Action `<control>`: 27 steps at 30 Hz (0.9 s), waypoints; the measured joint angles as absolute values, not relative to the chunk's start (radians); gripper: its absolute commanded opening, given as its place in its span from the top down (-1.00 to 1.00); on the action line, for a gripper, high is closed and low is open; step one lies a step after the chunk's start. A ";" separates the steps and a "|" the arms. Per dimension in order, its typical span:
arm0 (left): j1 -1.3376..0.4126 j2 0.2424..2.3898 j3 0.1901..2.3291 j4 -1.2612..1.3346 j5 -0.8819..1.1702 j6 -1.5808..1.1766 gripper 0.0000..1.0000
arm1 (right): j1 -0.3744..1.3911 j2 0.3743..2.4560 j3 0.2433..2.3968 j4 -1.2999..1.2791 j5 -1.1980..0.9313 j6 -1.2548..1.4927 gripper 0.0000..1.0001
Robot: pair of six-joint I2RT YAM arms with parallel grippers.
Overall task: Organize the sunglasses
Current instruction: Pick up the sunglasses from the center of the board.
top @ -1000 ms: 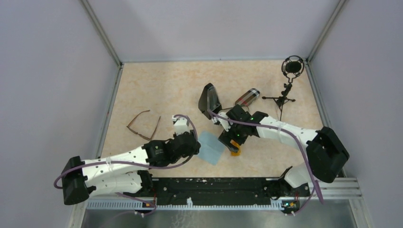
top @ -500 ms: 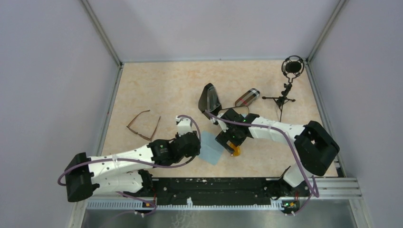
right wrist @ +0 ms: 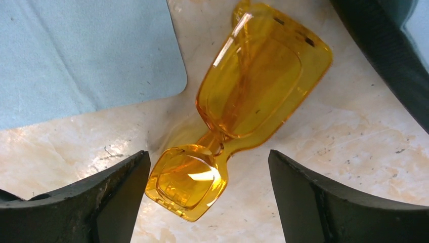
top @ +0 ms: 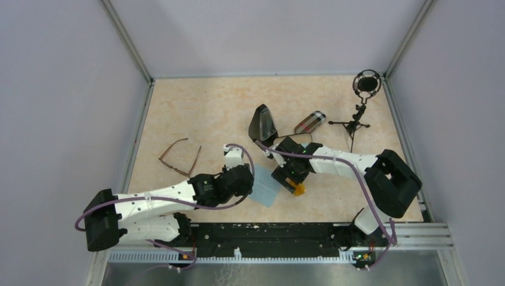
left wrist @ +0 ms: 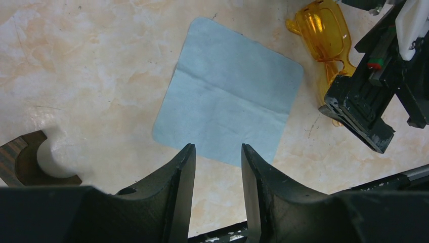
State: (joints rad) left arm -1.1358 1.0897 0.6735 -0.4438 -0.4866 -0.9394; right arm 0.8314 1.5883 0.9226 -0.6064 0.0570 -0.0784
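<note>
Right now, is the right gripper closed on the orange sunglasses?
No, the right gripper is open, its fingers standing apart on either side of the orange sunglasses.

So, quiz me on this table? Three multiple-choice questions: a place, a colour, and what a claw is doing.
1. Where do the orange sunglasses lie? A) on the table, beside the cloth B) on top of the cloth C) in mid-air
2. What colour is the cloth? A) red B) light blue C) green
3. The right claw is: A) shut on the cloth B) pinching the sunglasses C) open, straddling the sunglasses
Answers: 1 A, table shows between them. 2 B, plain in both wrist views. 3 C, its fingers stand wide apart.
</note>
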 measured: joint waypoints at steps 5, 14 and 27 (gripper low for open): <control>-1.135 1.090 0.673 -0.439 -0.483 -0.939 0.10 | 0.831 1.558 0.916 -0.623 0.060 -0.122 -0.57; -1.135 1.086 0.673 -0.440 -0.468 -0.935 0.10 | 0.831 1.541 0.914 -0.659 0.034 -0.172 -0.47; -1.135 1.025 0.673 -0.448 -0.470 -0.936 0.10 | 0.831 1.576 0.924 -0.720 0.035 -0.214 -0.30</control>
State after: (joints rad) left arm -1.1351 1.0248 0.6731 -0.4480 -0.4698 -0.9360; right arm 0.8314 1.5761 0.9237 -0.7204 0.0345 -0.2142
